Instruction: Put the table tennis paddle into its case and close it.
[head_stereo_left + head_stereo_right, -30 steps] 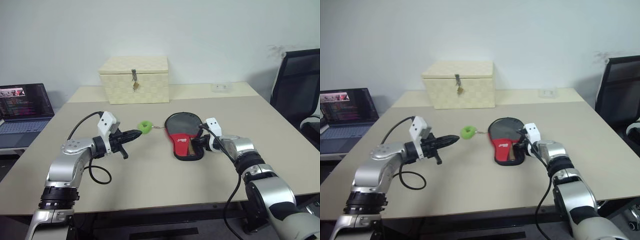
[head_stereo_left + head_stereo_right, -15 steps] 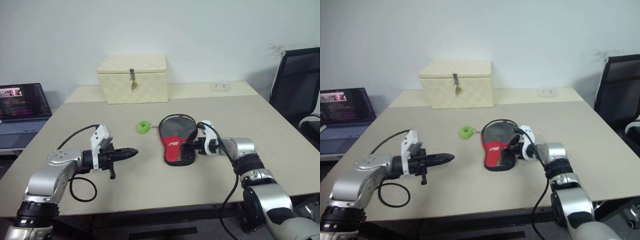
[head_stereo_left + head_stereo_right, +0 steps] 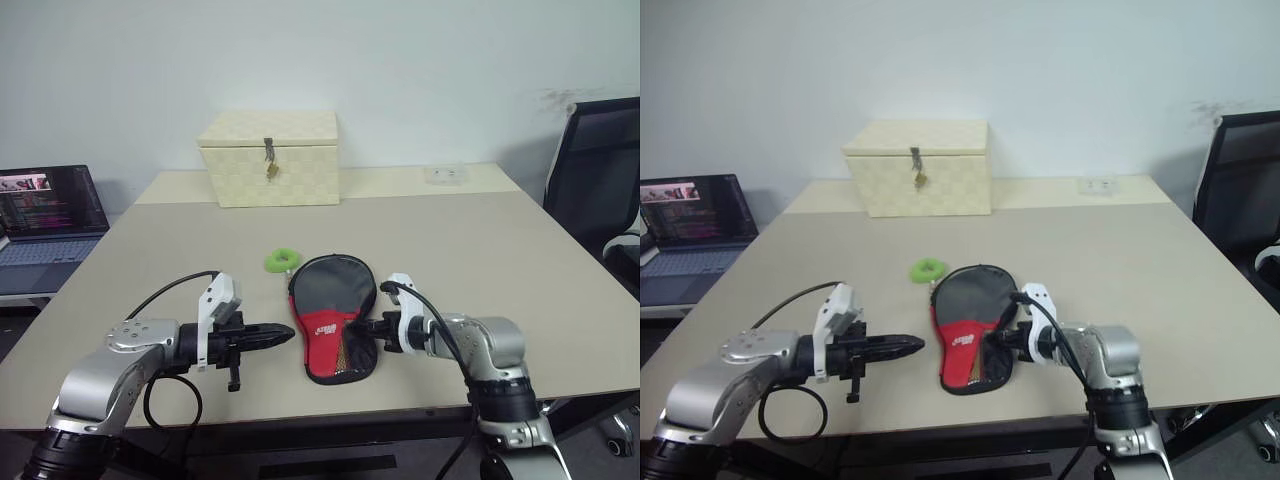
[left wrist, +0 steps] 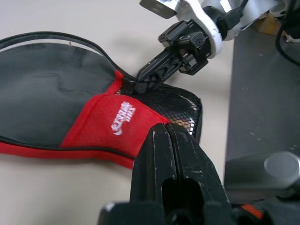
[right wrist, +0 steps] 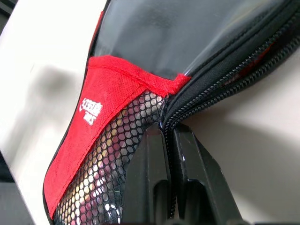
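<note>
Two grippers were working near the soft paddle-shaped black fabric case (image 3: 331, 317) with its red panel, lying close to the front edge of the beige table (image 3: 480, 240). The right gripper (image 3: 369, 326) had pinched the zipper edge by the mesh pocket; the left gripper (image 3: 283, 334) sat closed and empty just beside it. Risk-wise, that thin pinch could've slipped off the zip, or dragged the whole case toward the edge. Couldn't tell if the paddle was inside.
</note>
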### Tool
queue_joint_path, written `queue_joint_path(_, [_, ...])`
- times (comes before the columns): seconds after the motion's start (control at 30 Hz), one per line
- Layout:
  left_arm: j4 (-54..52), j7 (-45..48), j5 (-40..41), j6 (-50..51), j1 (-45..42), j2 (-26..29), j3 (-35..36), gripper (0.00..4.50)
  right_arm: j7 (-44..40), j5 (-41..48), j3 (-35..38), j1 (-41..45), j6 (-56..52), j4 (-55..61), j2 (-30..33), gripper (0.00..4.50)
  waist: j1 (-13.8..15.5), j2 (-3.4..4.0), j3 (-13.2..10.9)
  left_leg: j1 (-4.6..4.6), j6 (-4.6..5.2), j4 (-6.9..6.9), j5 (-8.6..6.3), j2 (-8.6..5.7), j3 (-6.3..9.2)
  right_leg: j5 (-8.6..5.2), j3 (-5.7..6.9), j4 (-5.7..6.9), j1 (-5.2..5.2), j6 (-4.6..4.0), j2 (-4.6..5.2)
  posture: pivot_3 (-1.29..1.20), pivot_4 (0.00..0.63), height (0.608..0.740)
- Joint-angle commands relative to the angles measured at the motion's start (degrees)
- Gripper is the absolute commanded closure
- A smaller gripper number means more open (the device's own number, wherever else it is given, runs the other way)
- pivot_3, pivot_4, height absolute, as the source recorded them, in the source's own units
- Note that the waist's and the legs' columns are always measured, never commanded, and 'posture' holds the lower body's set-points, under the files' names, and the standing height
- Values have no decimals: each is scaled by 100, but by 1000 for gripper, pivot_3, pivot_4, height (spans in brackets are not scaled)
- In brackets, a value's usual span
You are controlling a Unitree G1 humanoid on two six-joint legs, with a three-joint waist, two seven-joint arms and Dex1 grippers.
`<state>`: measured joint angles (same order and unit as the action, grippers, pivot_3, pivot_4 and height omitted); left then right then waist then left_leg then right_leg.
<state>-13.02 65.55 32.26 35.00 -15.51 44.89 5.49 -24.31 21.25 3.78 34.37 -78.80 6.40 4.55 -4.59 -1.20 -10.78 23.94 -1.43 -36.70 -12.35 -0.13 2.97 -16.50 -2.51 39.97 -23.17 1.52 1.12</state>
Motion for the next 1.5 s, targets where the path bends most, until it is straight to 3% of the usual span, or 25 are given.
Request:
queue_joint_path(0.03, [-219, 20, 155, 31, 3, 105, 100, 4500, 232, 248, 177, -155, -472, 716, -178, 4469, 0, 0, 0, 0, 0, 0, 0, 0, 0, 0, 1, 0, 0, 0, 0, 0, 150, 740])
queue_joint_path(0.4, [-231, 75, 226, 69, 24, 236, 118, 4500, 955, 277, 863, -830, -1370, 1906, -1229, 4469, 4, 0, 0, 0, 0, 2, 0, -1, 2, -1, 3, -2, 0, 0, -1, 0, 150, 740])
queue_joint_path(0.83, [-177, 39, 198, 19, -29, 267, 43, 4500, 1139, 434, 667, -1117, -1370, 2025, -1180, 4469, 3, 0, 0, -1, 0, 9, 0, 0, 0, -2, 3, -9, 0, 0, -1, 0, 150, 740])
queue_joint_path(1.03, [-196, -26, 189, -10, 20, 250, 86, 4500, 1086, 404, 389, -1070, -1211, 2153, -809, 2794, 2, 0, 0, -1, 0, 11, 0, 0, -1, -2, 2, -11, 0, 0, -1, 0, 150, 740])
queue_joint_path(1.13, [-167, -179, 157, -52, 47, 199, 173, 4500, 693, 394, -471, -973, -540, 2502, 238, 1682, 0, 0, 0, -1, 0, 11, 0, -2, 0, -3, 4, -13, 1, 1, -1, 0, 150, 740])
queue_joint_path(1.3, [-56, -592, 143, -9, 30, 102, 342, 4500, -330, 1040, -572, -623, -191, 2982, 1382, 12, 9, -2, 0, 0, 0, 12, 0, -4, -2, -13, 2, -20, 2, 20, 0, 0, 150, 740])
queue_joint_path(1.4, [71, -882, 75, -50, -1, 13, 417, 4500, -969, 1549, -237, -241, 232, 2762, 1551, 12, 10, -2, -1, -2, 0, 15, 0, 0, 0, -13, 4, -22, 3, 19, -1, 0, 150, 740])
queue_joint_path(1.5, [358, -1249, -147, -178, -195, -129, 383, 4500, -891, 1385, -435, 96, 732, 2149, 1346, 12, 10, -3, 0, -4, 0, 16, 0, 3, -1, -12, 3, -20, 4, 18, -2, 0, 150, 740])
